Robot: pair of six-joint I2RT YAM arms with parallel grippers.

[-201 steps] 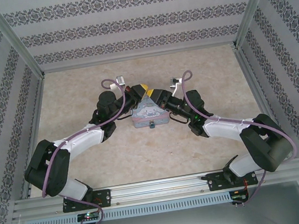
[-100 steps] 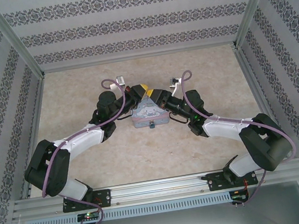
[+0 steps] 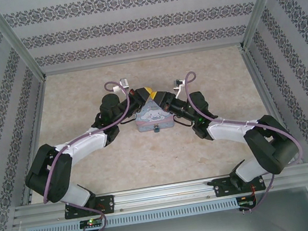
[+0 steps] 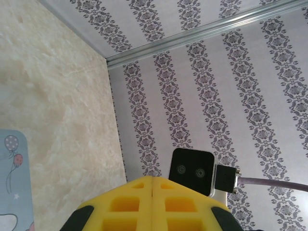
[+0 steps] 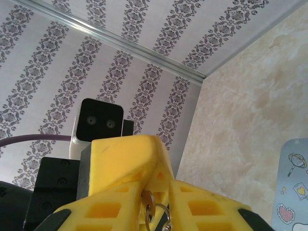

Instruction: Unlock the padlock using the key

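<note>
Note yellow gridded left fingers (image 4: 137,190) pressed together. Note right fingers (image 5: 125,154) pinching thin silvery key (image 5: 148,204) by printed rectangular tin (image 5: 292,192).

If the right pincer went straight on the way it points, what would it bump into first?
Most likely the left pincer: it sits shut directly ahead of the right pincer, apparently very close, though depth is hard to judge.

A tin (image 3: 153,115) lay near the middle of the bench (image 3: 119,155), with the padlock (image 3: 157,129) at its near edge. The left tool (image 3: 144,94) and the right tool (image 3: 161,98) met tip to tip above the tin's far end, one arm reaching in from each side. The key (image 5: 150,207) sat between the right tool's fingers (image 5: 207,207). Walls (image 3: 140,19) stood left, right and behind.
</note>
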